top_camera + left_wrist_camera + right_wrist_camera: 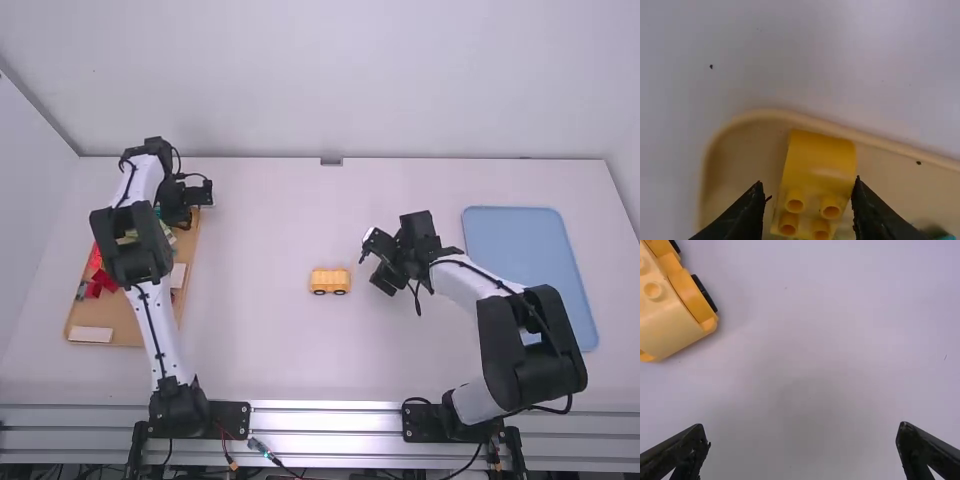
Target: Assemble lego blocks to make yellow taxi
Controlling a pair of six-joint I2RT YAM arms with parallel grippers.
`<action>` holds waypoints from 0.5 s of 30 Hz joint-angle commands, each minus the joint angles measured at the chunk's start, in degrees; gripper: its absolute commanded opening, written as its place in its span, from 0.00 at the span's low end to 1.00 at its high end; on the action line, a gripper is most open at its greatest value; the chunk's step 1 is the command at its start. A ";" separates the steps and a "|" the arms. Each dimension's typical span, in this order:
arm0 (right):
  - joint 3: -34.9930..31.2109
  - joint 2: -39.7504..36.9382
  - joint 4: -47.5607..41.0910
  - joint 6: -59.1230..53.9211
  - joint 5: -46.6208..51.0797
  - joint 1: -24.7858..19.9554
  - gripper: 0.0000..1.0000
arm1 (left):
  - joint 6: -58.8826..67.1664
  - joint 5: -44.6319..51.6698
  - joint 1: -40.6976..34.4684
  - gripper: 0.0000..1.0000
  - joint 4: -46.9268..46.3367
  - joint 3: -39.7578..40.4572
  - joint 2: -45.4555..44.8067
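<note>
I have the left gripper at the far right corner of the tray. Its jaws stand apart astride a yellow block, which lies studs up in the tray; one finger is close against the block, the other clear of it, and I read no clamp. My right gripper is low over the table, just right of the yellow car; its jaws are wide apart with nothing between. The car stands on its wheels at mid-table. Red blocks occupy the tray's left side.
</note>
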 commanded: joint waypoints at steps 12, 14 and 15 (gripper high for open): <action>-0.31 -0.81 -0.17 0.26 -0.46 0.04 0.99 | -0.31 -1.27 0.48 0.02 -0.46 -0.55 0.63; -0.31 -0.81 -0.13 0.26 -0.46 0.04 0.99 | -1.46 -2.56 0.42 0.02 -0.63 -0.44 0.63; -0.31 -0.81 -0.11 0.26 -0.46 0.04 0.99 | -1.73 -2.64 0.42 0.02 -0.61 -0.39 0.63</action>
